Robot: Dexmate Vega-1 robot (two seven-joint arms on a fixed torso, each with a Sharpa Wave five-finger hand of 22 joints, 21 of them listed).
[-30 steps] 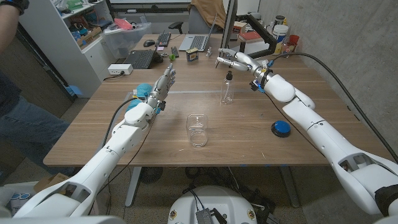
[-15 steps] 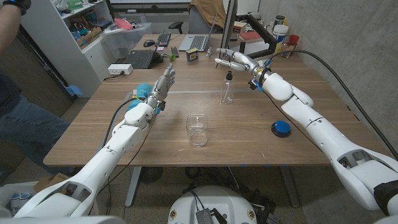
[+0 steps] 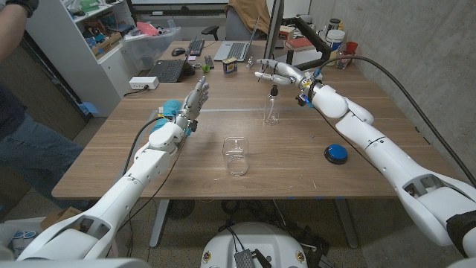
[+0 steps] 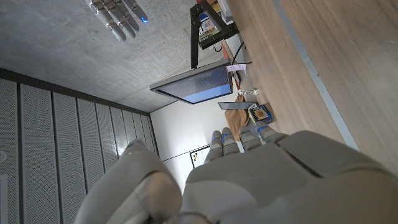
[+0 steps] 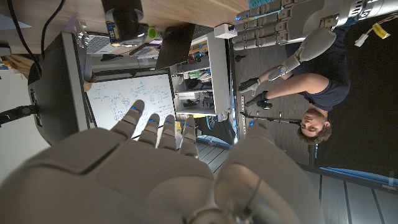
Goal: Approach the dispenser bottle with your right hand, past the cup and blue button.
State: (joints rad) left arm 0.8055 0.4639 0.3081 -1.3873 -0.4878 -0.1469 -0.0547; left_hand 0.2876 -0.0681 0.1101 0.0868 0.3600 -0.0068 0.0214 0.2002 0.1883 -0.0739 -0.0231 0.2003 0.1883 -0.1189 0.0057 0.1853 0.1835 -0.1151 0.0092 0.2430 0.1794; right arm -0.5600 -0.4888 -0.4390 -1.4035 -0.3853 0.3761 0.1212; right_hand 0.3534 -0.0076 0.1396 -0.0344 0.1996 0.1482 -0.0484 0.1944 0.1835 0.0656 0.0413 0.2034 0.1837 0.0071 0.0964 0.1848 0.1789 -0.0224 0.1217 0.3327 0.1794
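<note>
**Right hand above the dispenser bottle, nothing held**

- Dispenser bottle (image 3: pixel 271 109): clear, dark pump top, standing upright on the worktop (image 3: pixel 297 160), long axis vertical, past mid-worktop on the far side. Can't tell which way the nozzle points, too small in the head view.
- Right hand (image 3: pixel 277 73): just above and slightly beyond the bottle's pump top, fingers stretched out toward picture left, spread, holding nothing. Can't tell from the head view whether it touches the pump; looks like a small gap.
- Clear cup (image 3: pixel 236 155): upright, near side of the bottle and toward the robot's left, apart from it.
- Blue button (image 3: pixel 336 153): on the worktop under the right forearm, well apart from the bottle, toward the robot's right.
- Left hand (image 3: pixel 195 100): raised above the worktop left of the bottle, fingers straight and pointing away from the robot, empty. A teal object (image 3: pixel 172 107) lies just beside it.
- Far end of the worktop: laptop (image 3: pixel 236 50), keyboard (image 3: pixel 196 46).

View differences:
- Right wrist view: palm side of the right hand (image 5: pixel 155 168) with fingers extended, a monitor (image 5: pixel 112 87) beyond them, and a person (image 5: pixel 311 93) standing further off. Bottle's dark pump top seen at the top edge.
- Left wrist view: palm side of the left hand (image 4: pixel 249 180), the worktop (image 4: pixel 336 56), a monitor (image 4: pixel 199 84), and the right hand's fingertips (image 4: pixel 118 15) against the concrete wall.
- Head view alone gives the bottle, cup and button layout; a person's arm (image 3: pixel 18 18) is at its left edge.
</note>
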